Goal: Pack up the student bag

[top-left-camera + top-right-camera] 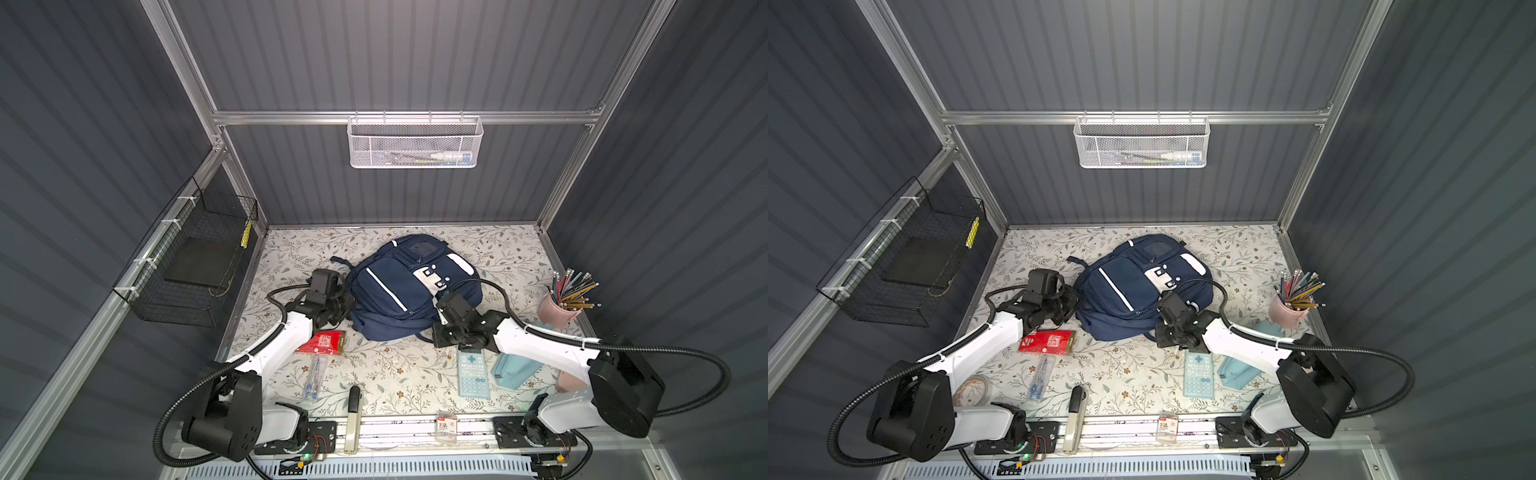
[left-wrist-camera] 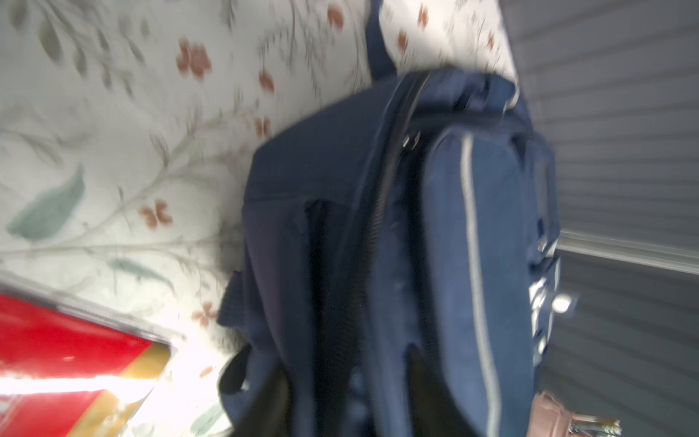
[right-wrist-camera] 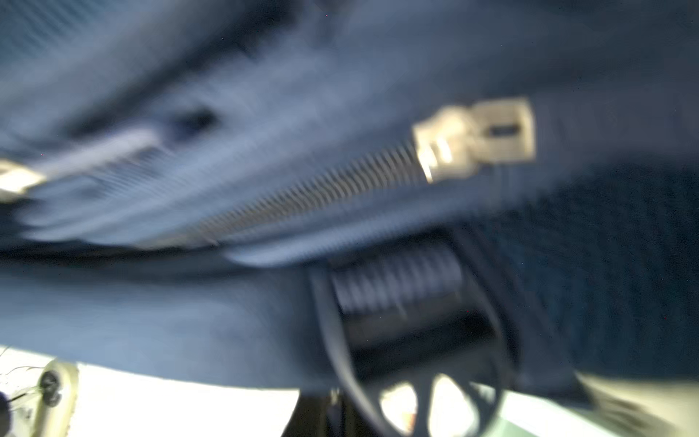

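The student bag is laid flat mid-surface, toward 12 o'clock. The left claw is placed at its 9 o'clock side, partly open. The right claw is closed narrow at its 5 o'clock edge.

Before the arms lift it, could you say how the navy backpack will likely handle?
Probably floppy: the student bag lies slumped and creased on the table, so it would likely sag from one grip point. Its loose strap may trail or snag. It looks slack, perhaps light; contents are hidden.
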Controlling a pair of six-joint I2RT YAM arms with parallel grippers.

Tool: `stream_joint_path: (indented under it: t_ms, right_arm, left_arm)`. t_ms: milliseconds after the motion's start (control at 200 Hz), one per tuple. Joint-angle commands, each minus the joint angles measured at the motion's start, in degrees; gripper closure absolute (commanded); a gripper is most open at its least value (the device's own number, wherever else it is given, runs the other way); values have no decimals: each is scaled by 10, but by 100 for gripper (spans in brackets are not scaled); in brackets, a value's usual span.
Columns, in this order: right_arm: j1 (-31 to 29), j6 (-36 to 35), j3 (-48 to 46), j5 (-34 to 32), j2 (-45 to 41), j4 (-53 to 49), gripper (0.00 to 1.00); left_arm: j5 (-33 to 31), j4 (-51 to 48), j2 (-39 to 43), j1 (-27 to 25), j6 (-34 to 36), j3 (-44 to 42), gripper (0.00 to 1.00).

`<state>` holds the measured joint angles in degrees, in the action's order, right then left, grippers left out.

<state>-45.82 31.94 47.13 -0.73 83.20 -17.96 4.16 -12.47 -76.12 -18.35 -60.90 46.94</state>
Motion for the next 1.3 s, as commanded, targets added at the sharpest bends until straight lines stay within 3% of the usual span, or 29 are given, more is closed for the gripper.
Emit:
stream_joint_path:
  t_ms: [0, 75, 130, 190, 300, 395, 550, 720, 825, 911, 1076, 1151, 1221, 1291]
  right_arm:
    - [-16, 35, 51, 7, 51, 14, 88]
    - [-42, 24, 87, 5, 70, 6, 77]
    - [-60, 27, 107, -6, 77, -7, 57]
    - [-61, 44, 116, -21, 69, -31, 45]
    - [-46, 68, 86, -92, 2, -84, 36]
    - [-8, 68, 49, -90, -76, -105, 30]
    - [36, 55, 11, -41, -138, -93, 39]
    - [-28, 29, -18, -45, -116, -12, 38]
    - [-31, 8, -39, -17, -75, 42, 40]
    - [-34, 4, -48, -8, -52, 73, 40]
    - [-34, 20, -70, -30, -41, 97, 40]
    - [-34, 24, -77, -36, -50, 99, 40]
    - [-34, 31, -90, -46, -65, 102, 40]
    - [-34, 36, -109, -55, -84, 116, 40]
  left_arm:
    - [-31, -2, 19, 13, 29, 22, 24]
    - [-31, -9, 33, 16, 33, 25, 22]
    - [-33, -26, 41, 16, 43, 35, 21]
    - [-17, -30, 49, 16, 53, 42, 18]
    - [69, 4, 64, 12, 70, 51, 8]
    - [87, 37, 93, -12, 39, 36, 5]
    - [38, 64, 85, -93, 12, 17, 5]
    - [-6, 119, 92, -147, -83, -79, 13]
    - [-75, 29, 86, -198, -78, -55, 11]
    - [-113, 19, 72, -235, -93, -69, 6]
    - [-118, 94, 27, -244, -141, -107, 1]
    - [-119, 58, 40, -263, -162, -87, 1]
    - [-174, 12, 75, -298, -188, -84, 1]
    - [-184, 30, 76, -303, -219, -112, 0]
